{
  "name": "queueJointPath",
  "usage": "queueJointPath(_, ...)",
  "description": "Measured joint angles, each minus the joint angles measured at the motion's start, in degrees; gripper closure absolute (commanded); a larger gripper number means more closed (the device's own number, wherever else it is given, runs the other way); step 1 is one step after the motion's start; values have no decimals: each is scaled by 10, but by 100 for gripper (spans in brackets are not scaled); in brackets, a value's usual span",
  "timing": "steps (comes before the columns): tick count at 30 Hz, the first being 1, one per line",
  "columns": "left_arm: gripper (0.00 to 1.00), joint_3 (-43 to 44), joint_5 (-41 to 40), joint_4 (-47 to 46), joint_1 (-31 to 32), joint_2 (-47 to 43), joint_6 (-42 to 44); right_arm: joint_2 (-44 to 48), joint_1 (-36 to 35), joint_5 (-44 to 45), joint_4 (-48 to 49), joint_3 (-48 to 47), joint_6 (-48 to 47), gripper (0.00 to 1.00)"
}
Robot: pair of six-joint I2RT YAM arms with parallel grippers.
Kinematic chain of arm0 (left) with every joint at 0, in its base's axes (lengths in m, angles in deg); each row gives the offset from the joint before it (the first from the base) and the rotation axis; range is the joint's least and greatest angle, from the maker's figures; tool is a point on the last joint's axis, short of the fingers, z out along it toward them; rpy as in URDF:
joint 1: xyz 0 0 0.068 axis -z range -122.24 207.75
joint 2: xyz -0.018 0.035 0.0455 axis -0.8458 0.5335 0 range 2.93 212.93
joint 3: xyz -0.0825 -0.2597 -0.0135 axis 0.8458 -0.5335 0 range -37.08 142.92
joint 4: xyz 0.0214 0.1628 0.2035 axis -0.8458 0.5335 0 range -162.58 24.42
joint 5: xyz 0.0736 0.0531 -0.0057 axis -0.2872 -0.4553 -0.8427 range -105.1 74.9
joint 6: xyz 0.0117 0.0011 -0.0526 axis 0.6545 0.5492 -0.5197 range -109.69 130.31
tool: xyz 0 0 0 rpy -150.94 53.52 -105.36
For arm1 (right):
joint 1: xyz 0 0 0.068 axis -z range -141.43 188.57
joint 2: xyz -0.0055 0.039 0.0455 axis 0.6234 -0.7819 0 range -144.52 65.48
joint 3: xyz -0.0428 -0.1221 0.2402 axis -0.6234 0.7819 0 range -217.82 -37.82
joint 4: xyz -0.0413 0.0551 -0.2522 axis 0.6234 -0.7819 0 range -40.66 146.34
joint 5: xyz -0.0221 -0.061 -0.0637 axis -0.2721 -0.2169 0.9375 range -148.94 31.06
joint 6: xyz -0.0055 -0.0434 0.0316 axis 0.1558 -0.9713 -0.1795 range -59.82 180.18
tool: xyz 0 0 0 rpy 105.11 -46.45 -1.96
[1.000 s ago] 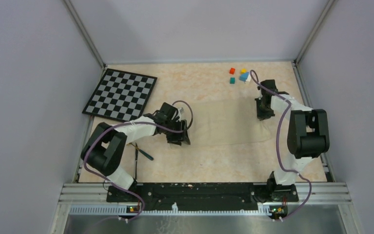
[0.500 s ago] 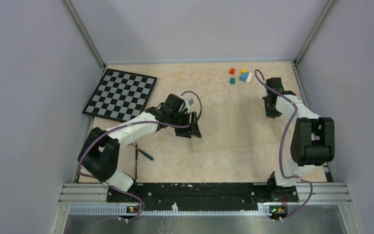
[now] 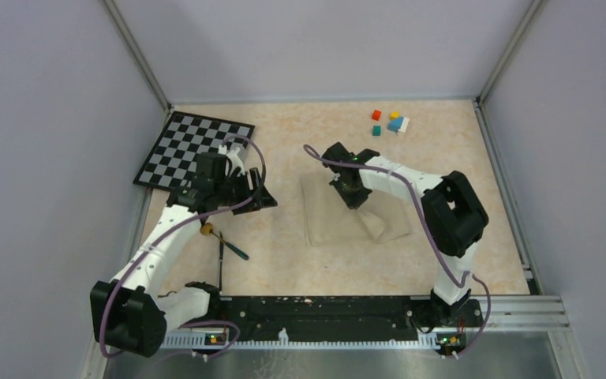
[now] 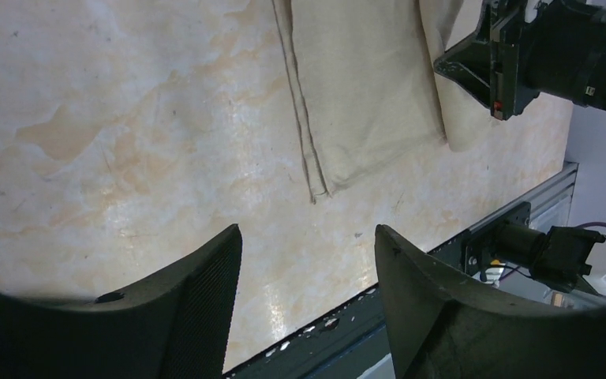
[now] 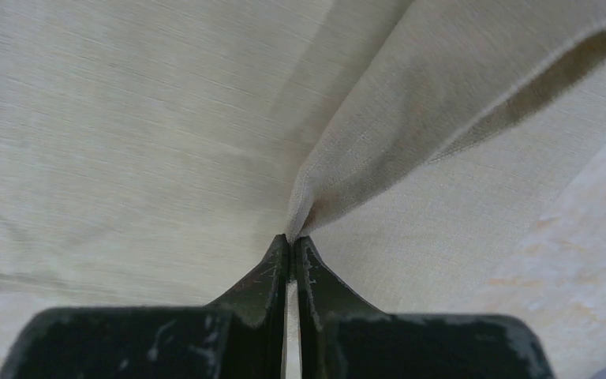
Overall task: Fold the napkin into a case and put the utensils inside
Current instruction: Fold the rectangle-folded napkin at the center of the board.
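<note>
Mid-desk [image 3: 284, 260], a little right of centre: napkin [image 3: 327, 217], doubled into a squarish layered pad. Not yet the narrow case. Mostly flat, with one loose flap lifted toward the near right corner. Left long edge stacked in tidy layers, clear from the left wrist view.

On the far part of that pad: right pincer [image 5: 290, 241], closed down to almost no gap, tips meeting on a thin ridge of cloth. Peaked fold rising from the tips and fanning off to the upper right. Only napkin in its grip. Probably held this way to carry that layer across for the next crease; a judgement, not a thing seen.

Well left of the cloth, near the corner of the checkerboard [image 3: 196, 151]: left pincer [image 4: 308, 245], spread wide, nothing in the gap, bare desk below. Touching nothing. Likely parked clear so as not to pin the cloth during the fold, and handy for the pick-up to come.

By the left arm, well apart from the napkin: utensils [image 3: 221, 260], flat on the desk. Teal handle and small round tan head made out; the rest too slim to separate. Untouched, none yet inside anything.

Far right: small coloured cubes [image 3: 390, 122], no part in this.
</note>
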Motion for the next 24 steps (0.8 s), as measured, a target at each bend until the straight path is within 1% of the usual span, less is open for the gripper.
queueJointPath(4,32,-22,5,7,0,-5,-1,-52,-47,-11,-39,-68,28,100)
queueJointPath(9,32,-43,12,4,-1,-7,-8,-68,-73,-27,-63,-116,63,100)
queueJointPath(19,32,-68,24,-4,-1,-9,-19,-69,-77,-90,-65,-131,99,100)
queueJointPath(24,32,-73,25,-14,-1,-13,-26,-84,-77,-111,-61,-158,122,100)
